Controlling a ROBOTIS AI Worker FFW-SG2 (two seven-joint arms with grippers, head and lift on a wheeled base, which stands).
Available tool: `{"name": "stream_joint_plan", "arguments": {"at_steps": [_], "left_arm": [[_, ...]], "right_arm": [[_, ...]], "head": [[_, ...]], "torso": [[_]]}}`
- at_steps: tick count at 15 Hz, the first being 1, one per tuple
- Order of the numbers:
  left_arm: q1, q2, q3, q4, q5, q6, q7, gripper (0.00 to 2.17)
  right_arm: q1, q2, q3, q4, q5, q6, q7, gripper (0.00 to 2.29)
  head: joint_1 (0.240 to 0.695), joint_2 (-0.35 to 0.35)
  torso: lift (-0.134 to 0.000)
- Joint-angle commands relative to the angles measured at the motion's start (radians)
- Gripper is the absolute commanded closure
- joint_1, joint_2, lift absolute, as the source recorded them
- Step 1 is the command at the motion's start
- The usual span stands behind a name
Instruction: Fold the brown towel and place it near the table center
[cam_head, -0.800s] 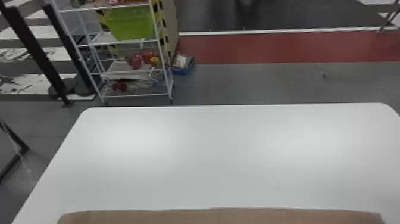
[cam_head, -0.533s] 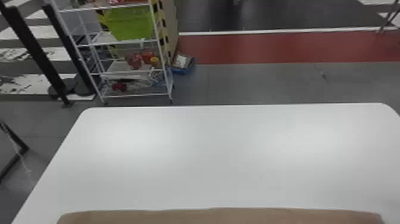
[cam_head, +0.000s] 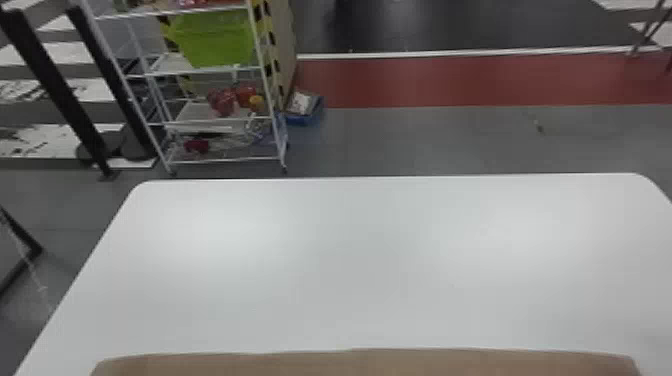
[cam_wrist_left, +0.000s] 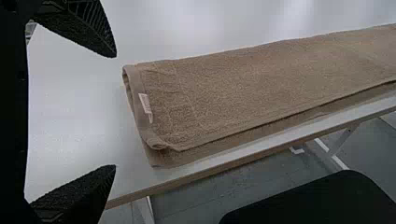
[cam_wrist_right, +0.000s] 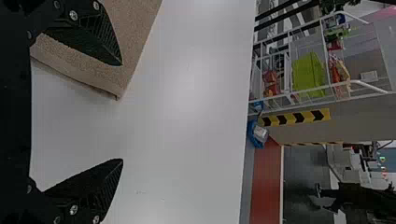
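The brown towel (cam_wrist_left: 261, 88) lies flat in folded layers along the near edge of the table (cam_head: 350, 265), well apart from the far edge and its two rounded corners. In the left wrist view, a narrow strip of the table runs between the towel and the edge. A small pale label (cam_wrist_left: 145, 103) is sewn at the towel's end, beside the hem; any writing on it is too small to make out.

The left gripper (cam_wrist_left: 116, 111) has its fingers wide apart, near the labelled end. The right gripper (cam_wrist_right: 122, 112) is also spread wide; one finger overlaps the towel in view, close to a corner, but whether they touch I cannot tell.

Past the far edge, toward the left corner, stands a white wire rack (cam_head: 260, 60) with a green bin (cam_head: 215, 42). A light card (cam_wrist_right: 369, 76) on the rack is too small to read. Black-and-yellow striped tape (cam_wrist_right: 294, 117) shows next to it.
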Motion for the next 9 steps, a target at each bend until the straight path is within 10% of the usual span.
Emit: {"name": "stream_joint_plan", "arguments": {"at_steps": [1,4,9], "left_arm": [[0.000,0.003,0.005,0.002,0.019,-0.002,0.002,0.03],[0.000,0.029,0.000,0.003,0.272,0.086,-0.123,0.01],[0.005,-0.013,-0.036,-0.098,0.462,0.709,-0.078,0.01]], "right_arm": [[0.000,0.000,0.000,0.001,0.002,0.000,0.000,0.16],[0.000,0.000,0.000,0.001,0.002,0.000,0.000,0.16],[-0.015,0.037,-0.015,0.011,-0.069,-0.064,-0.051,0.16]], "head": [[0.695,0.099],[0.695,0.102],[0.695,0.175]], "torso": [[-0.122],[-0.122],[-0.122]]}}
